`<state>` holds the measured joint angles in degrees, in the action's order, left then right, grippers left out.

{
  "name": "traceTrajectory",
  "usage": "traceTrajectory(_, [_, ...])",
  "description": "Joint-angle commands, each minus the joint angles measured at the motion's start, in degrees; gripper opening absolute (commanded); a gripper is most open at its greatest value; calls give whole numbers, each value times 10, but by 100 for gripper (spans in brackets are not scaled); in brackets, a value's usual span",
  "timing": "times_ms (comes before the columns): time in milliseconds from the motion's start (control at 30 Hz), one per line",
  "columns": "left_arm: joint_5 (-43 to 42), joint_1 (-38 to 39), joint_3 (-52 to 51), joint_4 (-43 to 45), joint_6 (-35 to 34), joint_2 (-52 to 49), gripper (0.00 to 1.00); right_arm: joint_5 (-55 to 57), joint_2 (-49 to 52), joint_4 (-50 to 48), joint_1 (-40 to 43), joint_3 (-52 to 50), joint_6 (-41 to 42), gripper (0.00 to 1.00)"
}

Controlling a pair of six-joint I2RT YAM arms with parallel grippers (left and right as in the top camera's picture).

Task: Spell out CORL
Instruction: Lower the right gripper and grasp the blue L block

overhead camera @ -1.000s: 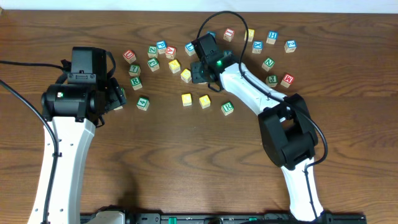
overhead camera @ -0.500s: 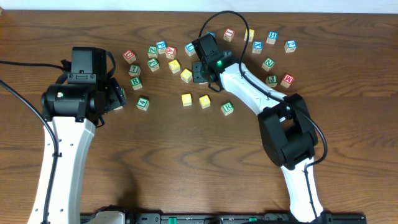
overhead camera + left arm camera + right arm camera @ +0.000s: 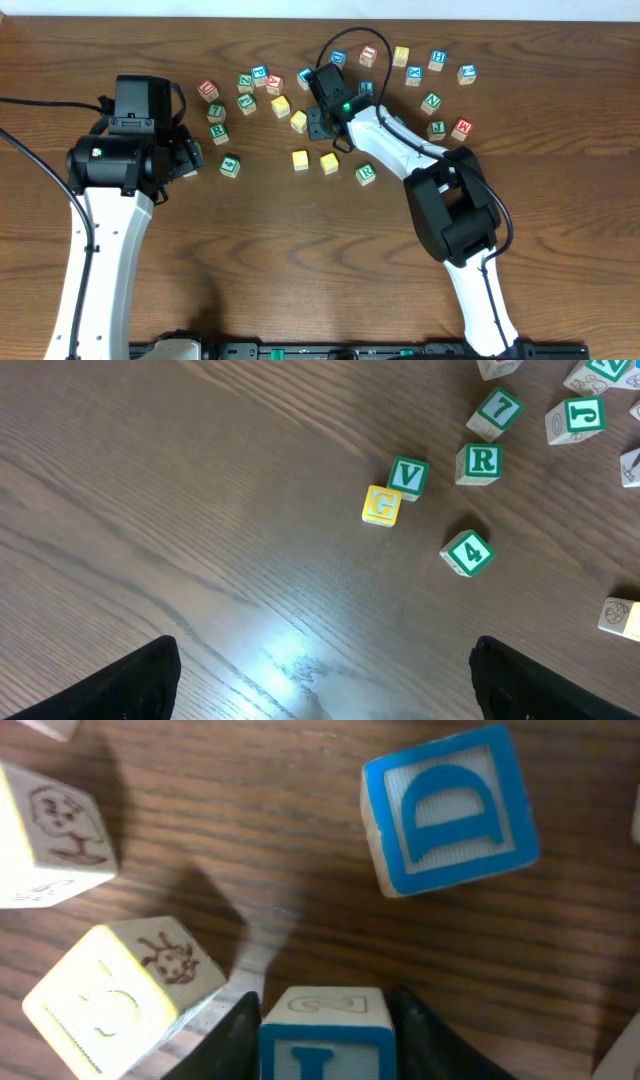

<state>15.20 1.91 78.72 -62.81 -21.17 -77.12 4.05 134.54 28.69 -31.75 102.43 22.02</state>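
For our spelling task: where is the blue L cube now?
Right wrist view, bottom centre: the blue L cube sits between the right tool's fingers, below-left of the blue D cube.

My left arm [image 3: 100, 250] is a long white shell capped by a fat, rounded black joint housing [image 3: 120, 160] with a small green lamp [image 3: 97, 152] set in it. A boxy black module [image 3: 140, 100] is mounted past that, and a thin black left cable [image 3: 30, 103] runs into it. My right arm [image 3: 395, 140] is built the same way, with white shells, a bulky black elbow joint [image 3: 455, 215], a green pilot light [image 3: 347, 103] and a black right cable [image 3: 345, 35] curling in a loop. The fingers [image 3: 130, 685] of my left hand [image 3: 325, 680] are matte black, and so are the fingers [image 3: 235, 1035] of my right hand [image 3: 325, 1038].
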Motion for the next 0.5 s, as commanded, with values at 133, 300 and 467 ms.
traceTrajectory(133, [9,-2,9,-2,-3,-3,91,3,11,-2,-2,2,0,24])
traceTrajectory(300, [9,-2,9,-2,-3,-3,91,3,-2,4,-1,11,0,20])
traceTrajectory(467, [9,-2,9,-2,-3,-3,91,3,-46,23,4,11,-2,20])
